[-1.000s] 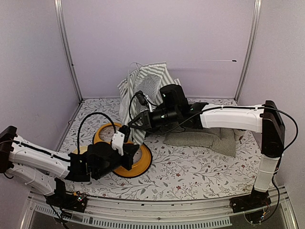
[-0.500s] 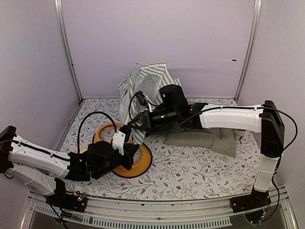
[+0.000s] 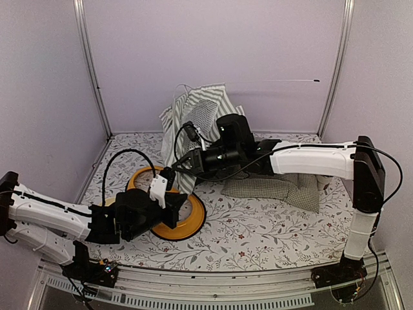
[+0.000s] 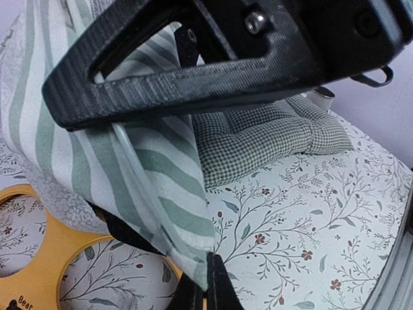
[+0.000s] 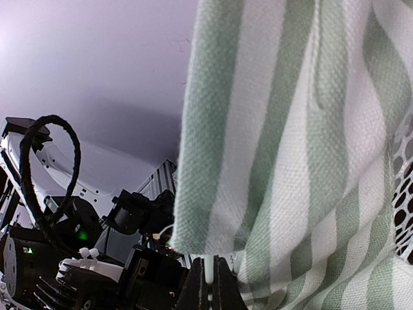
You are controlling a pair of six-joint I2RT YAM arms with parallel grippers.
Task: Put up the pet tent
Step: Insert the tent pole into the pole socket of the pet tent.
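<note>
Two arms: both reach to the middle of the table; their tips meet at the lower front edge of the tent cloth
Pet tent: held upright by the grippers over the middle of the table; its green-and-white striped cloth hangs forward and down to the grippers; a mesh window faces the front
Left gripper: fingers closed, pinching the bottom corner of the striped cloth
Right gripper: fingers closed on a thin white pole just below the cloth's hem; it sits just above the left gripper
Cushion: green-checked, lying flat to the right of the tent, partly under the right arm
Yellow ring: flat on the table below the left gripper; the tent cloth covers part of it
</note>
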